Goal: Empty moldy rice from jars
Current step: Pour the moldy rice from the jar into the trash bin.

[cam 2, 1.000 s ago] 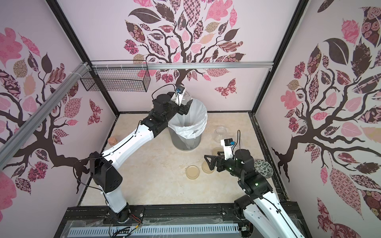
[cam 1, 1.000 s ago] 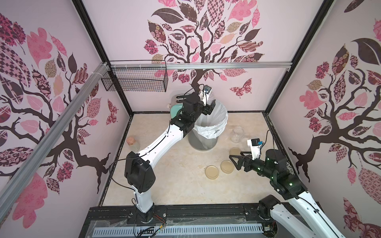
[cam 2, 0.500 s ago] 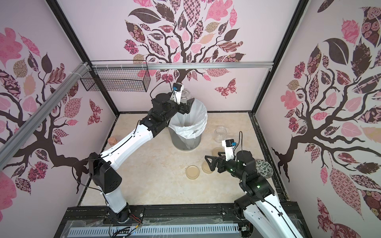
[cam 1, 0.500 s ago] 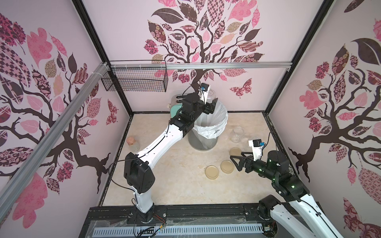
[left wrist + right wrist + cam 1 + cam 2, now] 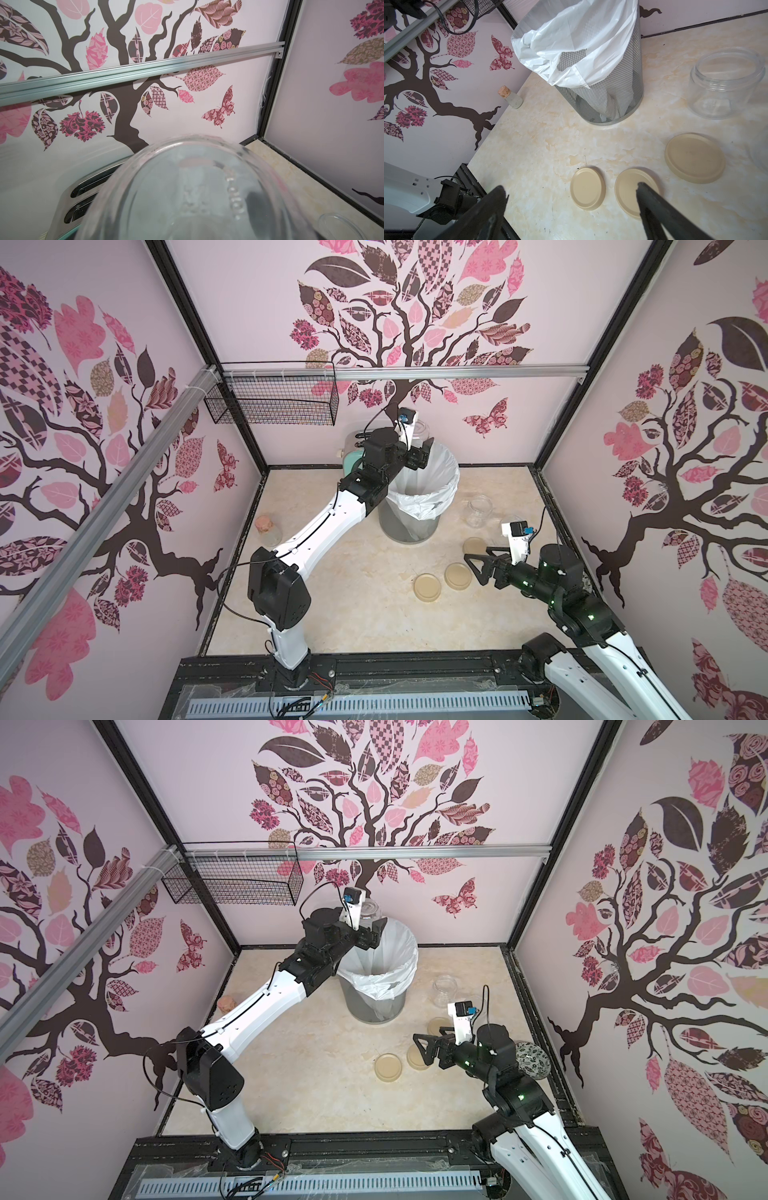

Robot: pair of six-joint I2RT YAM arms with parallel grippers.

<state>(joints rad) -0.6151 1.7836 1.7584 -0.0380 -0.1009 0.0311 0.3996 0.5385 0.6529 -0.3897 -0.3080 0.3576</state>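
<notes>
Jar [image 5: 419, 430] held in left gripper [image 5: 420, 449] over bin [image 5: 409, 526].

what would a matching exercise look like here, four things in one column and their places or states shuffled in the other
Things
1. left pincer
2. right pincer
3. lidless jar
4. corked bottle

Places or states
a. stands upright beside the bin
b. open, holding nothing, by the beige lids
c. next to the left wall
d. shut on a clear jar above the bin's far rim

Pairs: 1-d, 2-b, 3-a, 4-c
</notes>
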